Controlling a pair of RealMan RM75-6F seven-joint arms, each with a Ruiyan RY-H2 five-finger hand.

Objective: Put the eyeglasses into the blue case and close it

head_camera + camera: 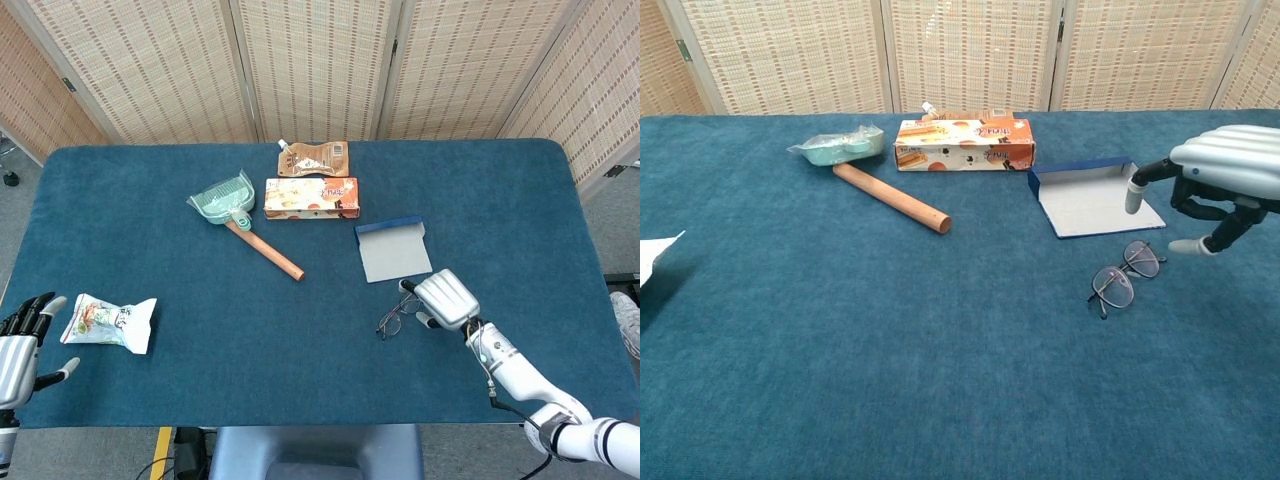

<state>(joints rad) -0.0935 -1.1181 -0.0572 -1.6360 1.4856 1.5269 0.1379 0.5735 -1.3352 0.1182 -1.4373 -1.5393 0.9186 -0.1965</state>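
The eyeglasses (396,314) (1124,273) lie folded on the blue cloth, just in front of the blue case (393,249) (1092,196), which lies open with its grey lining up. My right hand (444,299) (1225,175) hovers just right of the glasses and above them, fingers apart, holding nothing. Its fingertips (1133,196) hang over the case's right edge in the chest view. My left hand (20,340) is at the table's near left corner, open and empty, left of a snack packet.
A white snack packet (110,322) lies near the left hand. At the back stand an orange box (311,197), a brown pouch (314,158) and a green dustpan (224,200) with a wooden handle (265,250).
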